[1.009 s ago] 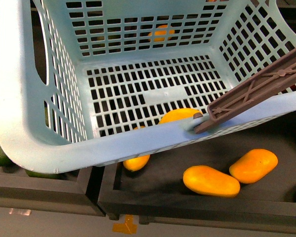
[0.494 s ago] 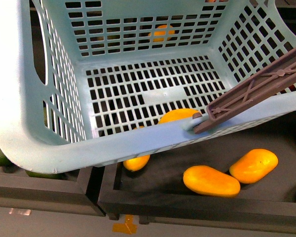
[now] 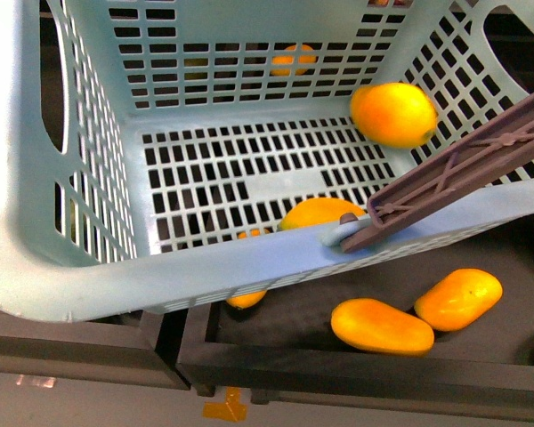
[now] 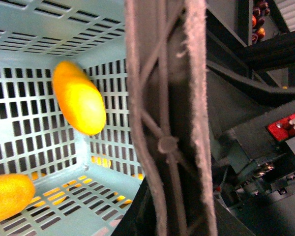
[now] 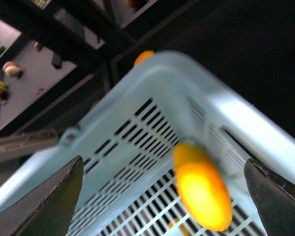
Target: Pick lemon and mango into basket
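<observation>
Mango (image 3: pixel 393 114): upper right, inside basket (image 3: pixel 205 267), by its right wall.
Right gripper (image 5: pixel 162 162): fingers wide, empty.
Left gripper (image 4: pixel 177 216): at handle (image 4: pixel 167 98); finger state cannot be told.

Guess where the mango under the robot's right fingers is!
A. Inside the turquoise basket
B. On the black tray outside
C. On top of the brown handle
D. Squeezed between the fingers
A: the mango sits within the basket's slotted walls, by its far right corner. The right fingers are spread wide to either side of it and do not touch it.
</observation>
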Available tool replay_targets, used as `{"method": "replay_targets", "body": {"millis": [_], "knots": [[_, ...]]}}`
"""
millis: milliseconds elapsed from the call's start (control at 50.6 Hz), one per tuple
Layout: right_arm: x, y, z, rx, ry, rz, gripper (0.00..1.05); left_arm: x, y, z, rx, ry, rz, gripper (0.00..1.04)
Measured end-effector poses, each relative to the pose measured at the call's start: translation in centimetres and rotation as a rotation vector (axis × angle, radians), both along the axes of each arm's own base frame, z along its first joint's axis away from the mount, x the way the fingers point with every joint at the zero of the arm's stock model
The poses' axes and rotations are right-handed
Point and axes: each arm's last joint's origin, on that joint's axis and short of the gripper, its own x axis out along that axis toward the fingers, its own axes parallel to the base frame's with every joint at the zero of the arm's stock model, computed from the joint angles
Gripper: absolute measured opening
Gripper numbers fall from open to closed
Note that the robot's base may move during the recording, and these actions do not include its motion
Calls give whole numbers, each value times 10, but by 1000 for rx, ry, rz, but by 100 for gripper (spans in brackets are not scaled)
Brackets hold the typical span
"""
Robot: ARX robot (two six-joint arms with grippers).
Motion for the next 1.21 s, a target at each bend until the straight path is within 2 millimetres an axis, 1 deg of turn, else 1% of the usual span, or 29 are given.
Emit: {"method": "replay_targets", "body": {"millis": [99, 158, 178, 237, 277, 356, 435, 455, 514, 574, 613, 712, 831, 969, 1206], "knots": [[-9, -19, 0, -33, -1, -106, 96, 0, 0, 0, 3, -2, 7, 5], [-20, -35, -1, -72, 1, -189, 96, 0, 0, 0, 8, -6, 10, 5], [-22, -38, -1, -82, -4, -190, 96, 1, 1, 0, 9, -8, 11, 5], [-34, -56, -4, -132, -139, -103, 86, 1, 1, 0, 14, -12, 11, 5], [-51, -64, -7, -246, -292, -7, 78, 1, 1, 0, 12, -11, 7, 5], [-75, -67, -15, -449, -441, 75, 62, 0, 0, 0, 8, -7, -1, 5], [-94, -70, -31, -562, -446, 104, 45, -1, -2, 0, 5, -5, -8, 5], [-99, -71, -37, -576, -437, 111, 39, -1, -2, 0, 4, -3, -9, 5], [-108, -74, -46, -599, -423, 121, 29, -1, -1, 0, 3, -3, -4, 5], [-113, -78, -51, -607, -425, 142, 22, 0, 0, 0, 5, -4, 1, 5], [-119, -81, -54, -614, -423, 130, 15, 0, 0, 0, 8, -7, 6, 5], [-129, -85, -59, -627, -421, 115, 2, 0, 0, 0, 12, -11, 6, 5], [-139, -85, -65, -632, -427, 121, 2, 0, 0, 0, 11, -9, 3, 5], [-155, -85, -75, -634, -425, 122, 2, 0, 0, 0, 11, -9, 3, 5], [-172, -85, -83, -634, -422, 123, 2, 0, 0, 0, 7, -7, 1, 5]]}}
